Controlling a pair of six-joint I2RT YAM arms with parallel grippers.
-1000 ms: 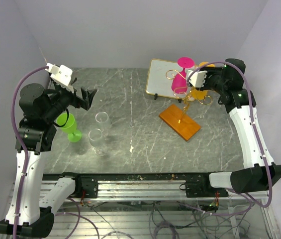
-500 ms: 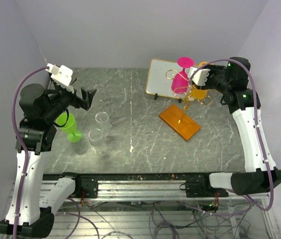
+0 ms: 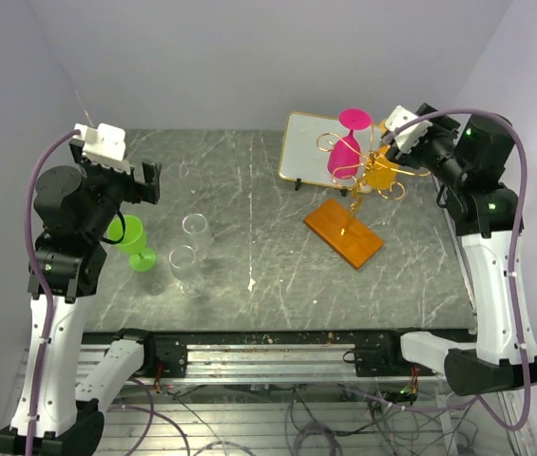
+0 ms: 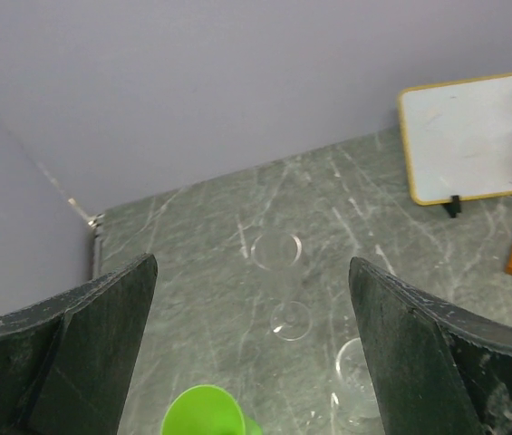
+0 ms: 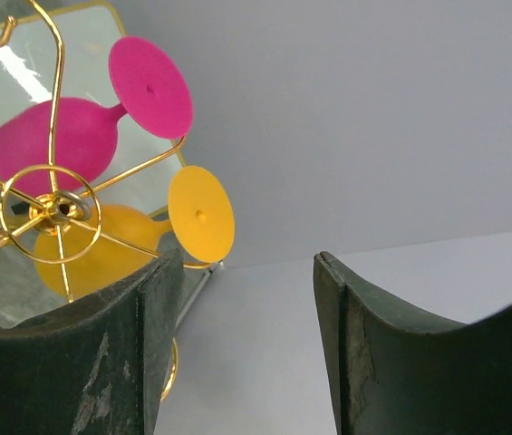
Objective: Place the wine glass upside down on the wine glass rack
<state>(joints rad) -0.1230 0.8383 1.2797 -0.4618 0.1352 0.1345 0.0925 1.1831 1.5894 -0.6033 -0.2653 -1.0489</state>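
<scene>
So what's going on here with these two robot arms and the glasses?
A pink glass and an orange glass hang upside down on the gold wine glass rack. The right claw sits open and empty just beside them. The left claw is wide open, holding nothing, above a green glass, with two clear glasses standing upright nearby on the table.
</scene>
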